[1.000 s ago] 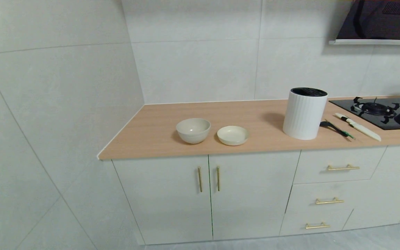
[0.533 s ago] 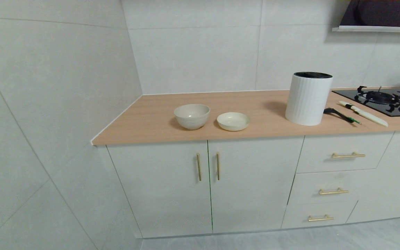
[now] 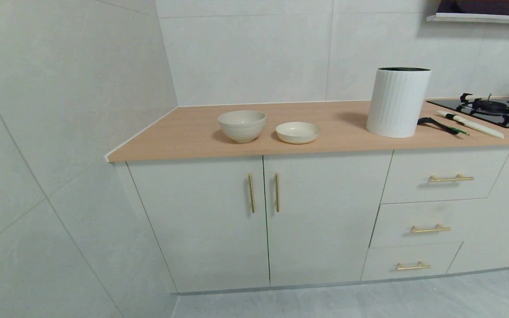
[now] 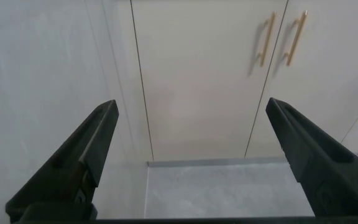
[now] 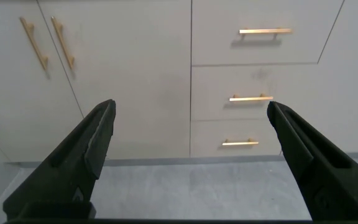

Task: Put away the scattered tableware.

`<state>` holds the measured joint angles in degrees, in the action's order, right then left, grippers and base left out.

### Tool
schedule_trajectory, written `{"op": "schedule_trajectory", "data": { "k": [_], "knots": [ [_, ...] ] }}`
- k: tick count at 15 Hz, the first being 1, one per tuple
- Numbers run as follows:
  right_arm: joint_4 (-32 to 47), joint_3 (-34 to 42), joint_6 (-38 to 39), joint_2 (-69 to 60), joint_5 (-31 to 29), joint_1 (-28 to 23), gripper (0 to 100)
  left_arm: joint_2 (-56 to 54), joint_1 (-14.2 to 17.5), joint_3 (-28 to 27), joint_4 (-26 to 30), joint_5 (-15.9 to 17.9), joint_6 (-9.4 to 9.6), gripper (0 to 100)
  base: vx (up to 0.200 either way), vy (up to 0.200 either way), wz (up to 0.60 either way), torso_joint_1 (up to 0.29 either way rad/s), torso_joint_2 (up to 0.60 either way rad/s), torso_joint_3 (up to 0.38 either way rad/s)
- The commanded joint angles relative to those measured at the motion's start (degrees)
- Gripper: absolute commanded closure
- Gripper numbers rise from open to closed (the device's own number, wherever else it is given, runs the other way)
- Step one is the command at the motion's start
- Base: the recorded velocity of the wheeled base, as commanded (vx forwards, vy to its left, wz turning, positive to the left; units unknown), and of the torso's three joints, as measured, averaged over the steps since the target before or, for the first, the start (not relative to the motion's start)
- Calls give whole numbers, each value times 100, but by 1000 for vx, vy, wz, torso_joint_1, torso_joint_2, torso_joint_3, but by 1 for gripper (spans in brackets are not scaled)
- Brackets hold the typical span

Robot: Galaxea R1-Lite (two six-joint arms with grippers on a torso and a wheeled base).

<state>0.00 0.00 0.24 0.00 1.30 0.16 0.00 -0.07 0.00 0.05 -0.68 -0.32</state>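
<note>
On the wooden countertop (image 3: pixel 192 132) stand a deep cream bowl (image 3: pixel 242 125) and, to its right, a shallow cream dish (image 3: pixel 297 132). Further right lie a black-handled utensil (image 3: pixel 441 126) and a white knife (image 3: pixel 471 124), beside a tall ribbed white holder (image 3: pixel 398 102). My left gripper (image 4: pixel 191 115) hangs open, low in front of the double cabinet doors (image 4: pixel 278 40). My right gripper (image 5: pixel 190 118) is open too, facing the drawer fronts (image 5: pixel 257 62). Neither holds anything.
A black gas hob (image 3: pixel 493 108) sits at the counter's right end under a hood (image 3: pixel 484 11). Tiled walls close off the left side and back. Below are double doors with gold handles (image 3: pixel 263 192) and a stack of drawers (image 3: pixel 440 203). Grey floor lies before the cabinets.
The head view has sunk and tilted, so counter and cabinets appear higher in the picture. The objects on the counter keep their places relative to each other.
</note>
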Motion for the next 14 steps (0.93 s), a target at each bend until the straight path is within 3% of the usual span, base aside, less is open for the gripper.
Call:
{"op": "schedule_trajectory", "data": {
  "k": [1, 8, 14],
  "knots": [
    [0, 0, 2, 0, 1, 2, 0, 9, -1, 0, -5, -2, -3, 0, 0, 0, 0, -149, 456, 290],
    [0, 0, 2, 0, 1, 2, 0, 9, -1, 0, 4, -2, -3, 0, 0, 0, 0, -117, 439, 316],
    [0, 0, 2, 0, 1, 2, 0, 9, -1, 0, -5, -2, -3, 0, 0, 0, 0, -15, 66, 56]
  ]
}}
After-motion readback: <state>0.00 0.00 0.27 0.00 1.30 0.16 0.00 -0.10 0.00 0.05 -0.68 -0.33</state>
